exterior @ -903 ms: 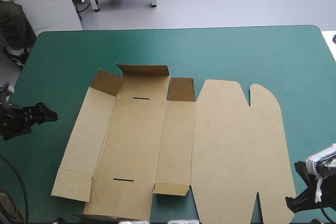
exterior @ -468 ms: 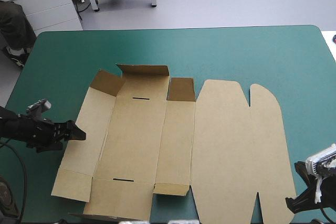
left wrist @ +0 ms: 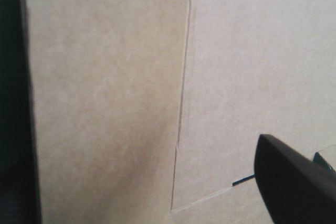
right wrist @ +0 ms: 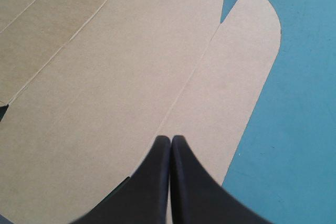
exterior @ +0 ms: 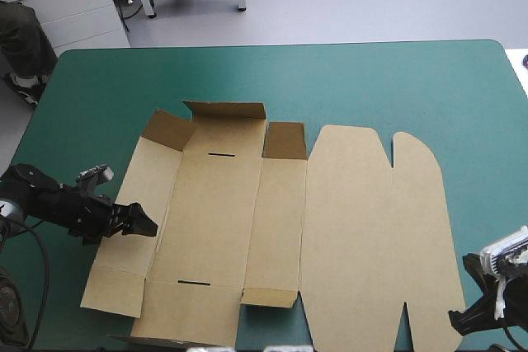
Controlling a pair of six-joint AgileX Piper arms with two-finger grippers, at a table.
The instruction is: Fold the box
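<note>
The brown box point(exterior: 247, 220) lies as a flat cut sheet on the teal-green cover, its three far flaps tipped up a little. My left gripper point(exterior: 142, 224) reaches in from the table's left edge and hovers over the outer left panel, open. In the left wrist view one black finger point(left wrist: 294, 182) stands off to the side, with board point(left wrist: 105, 77) and a fold crease ahead. My right gripper point(exterior: 464, 319) is shut at the near right corner of the sheet. Seen from its wrist, the right gripper point(right wrist: 171, 139) points across the rounded lid panels point(right wrist: 131, 66).
Teal-green cover point(exterior: 396, 80) shows beyond the box's far flaps and along its right side. A white cabinet point(exterior: 62, 2) stands off the table's far left corner. A small raised flap point(exterior: 124, 340) of the box sits at the near edge.
My left gripper has travelled right from the table's left edge until its tips are over the box's left panel. The right gripper and the box have not moved.
</note>
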